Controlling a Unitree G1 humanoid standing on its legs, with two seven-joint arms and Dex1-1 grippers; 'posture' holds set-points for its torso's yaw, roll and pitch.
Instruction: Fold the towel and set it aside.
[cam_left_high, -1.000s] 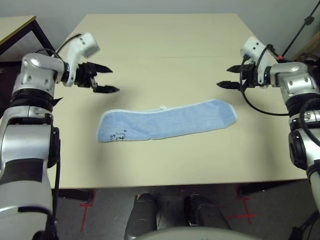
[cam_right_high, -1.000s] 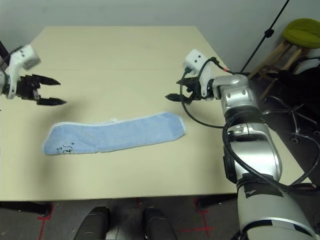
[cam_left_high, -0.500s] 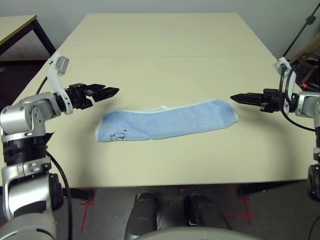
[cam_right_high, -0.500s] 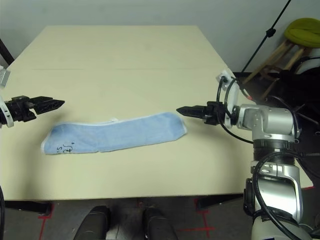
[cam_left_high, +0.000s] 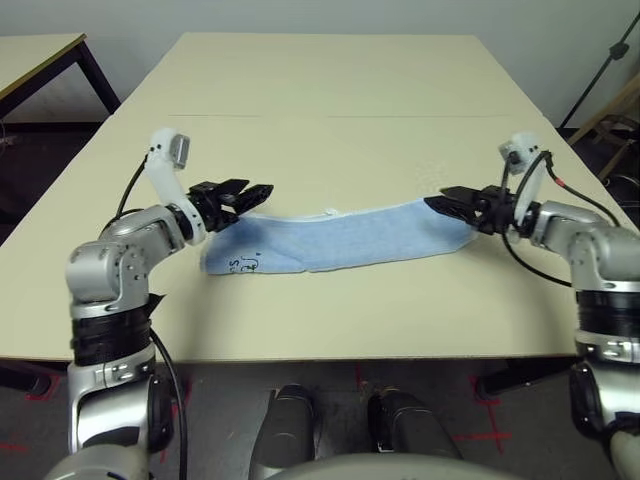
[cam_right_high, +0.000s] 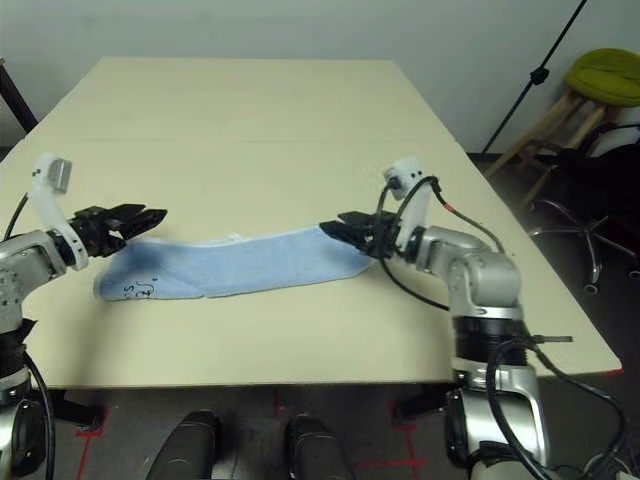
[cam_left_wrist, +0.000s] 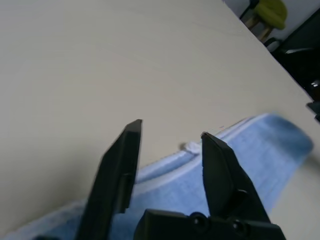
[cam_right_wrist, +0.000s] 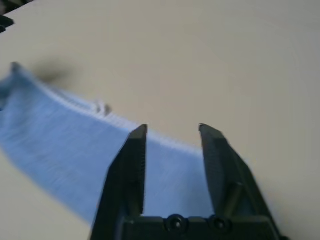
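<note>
1. Left end effector (cam_left_high: 250, 192) at the towel's left end, black fingers (cam_left_wrist: 120, 165) parted with a gap between them, over the white-stitched far edge; grip on cloth not discernible.
2. Light-blue terry towel (cam_left_high: 340, 240) folded into a long narrow band, white edging, small white label on the far edge, dark embroidered mark near the left end; flat on the beige desk (cam_left_high: 330, 100), long axis left to right, right end angled slightly farther away.
3. Right end effector (cam_left_high: 440, 203) at the towel's right end, fingers (cam_right_wrist: 127, 165) apart above the cloth; hold uncertain.

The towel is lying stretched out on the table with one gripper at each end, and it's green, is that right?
Not quite. The towel is light blue, not green, as the left eye view shows. The rest holds: it lies stretched out on the table, with the left gripper at one end and the right gripper at the other.
</note>
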